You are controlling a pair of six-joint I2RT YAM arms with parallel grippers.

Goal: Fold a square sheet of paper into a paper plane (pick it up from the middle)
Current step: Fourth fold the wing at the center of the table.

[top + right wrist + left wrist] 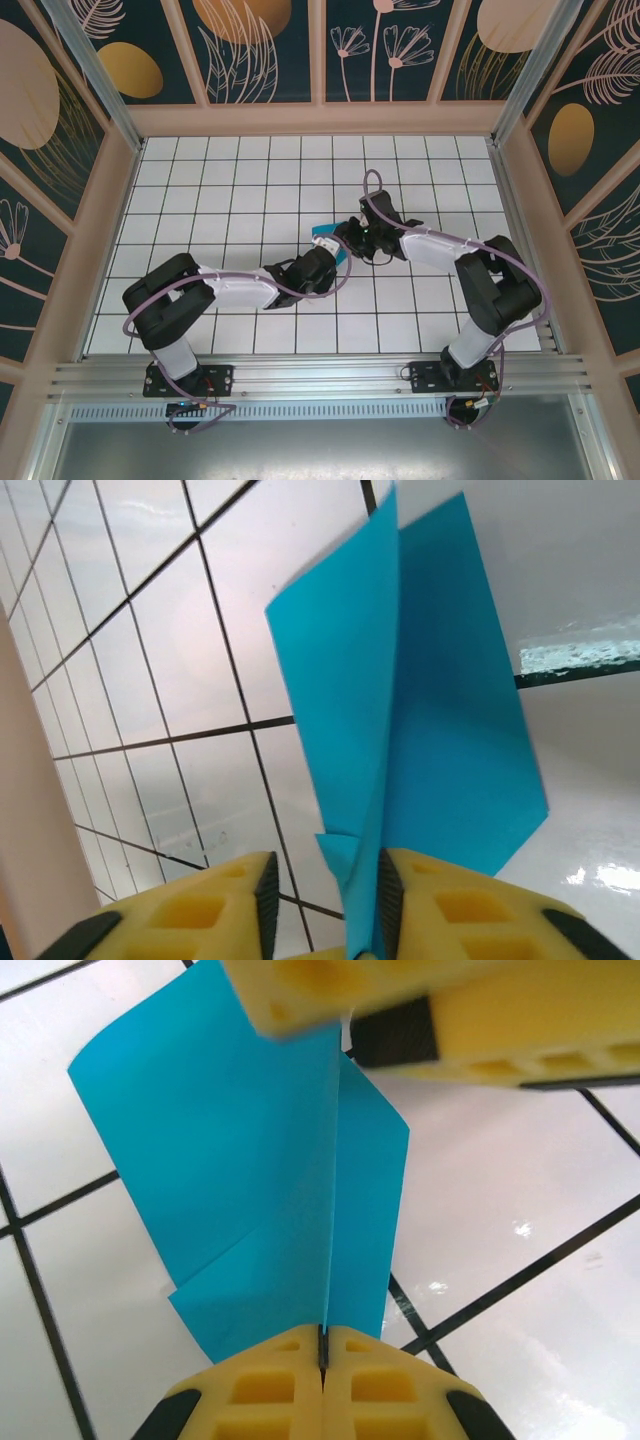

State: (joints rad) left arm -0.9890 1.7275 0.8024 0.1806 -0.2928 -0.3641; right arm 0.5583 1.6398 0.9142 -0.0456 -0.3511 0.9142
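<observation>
The left end effector (322, 1358) pinches the folded sheet of paper (250, 1160) tightly over the table (520, 1170), while the right end effector (327, 875) has its jaws slightly apart around it.

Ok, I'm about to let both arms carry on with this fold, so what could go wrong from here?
1. The left gripper is shut on the folded sheet of paper while the right gripper has it between its fingers; pulling apart could tear it.
2. In the right wrist view a gap shows beside the paper, so that grip may be loose and slip.
3. A small bent corner near the right fingers could get creased in.
</observation>
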